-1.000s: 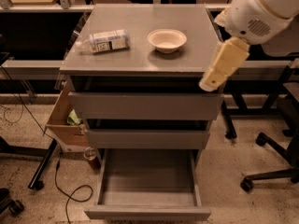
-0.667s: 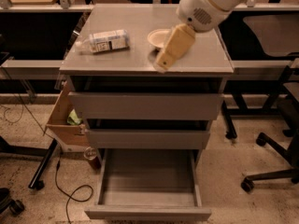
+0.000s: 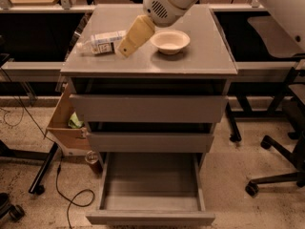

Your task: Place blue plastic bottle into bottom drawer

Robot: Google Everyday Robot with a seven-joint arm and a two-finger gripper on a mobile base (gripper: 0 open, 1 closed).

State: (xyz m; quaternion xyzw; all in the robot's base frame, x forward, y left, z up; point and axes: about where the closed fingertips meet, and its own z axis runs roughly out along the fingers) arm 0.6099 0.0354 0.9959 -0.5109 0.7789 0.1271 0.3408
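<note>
Grey counter up top, only one camera view to go on. The blue plastic bottle lies on its side near the left edge. My claw hangs just beside its right end, between it and the white bowl; can't tell if it's open or closed. The bottom drawer is already pulled out, so I reckon the grab, carry and drop are all left.

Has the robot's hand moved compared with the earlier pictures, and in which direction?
Yes. The hand has moved left: it was to the right of the white bowl, and now it is to the left of it, close to the bottle.
</note>
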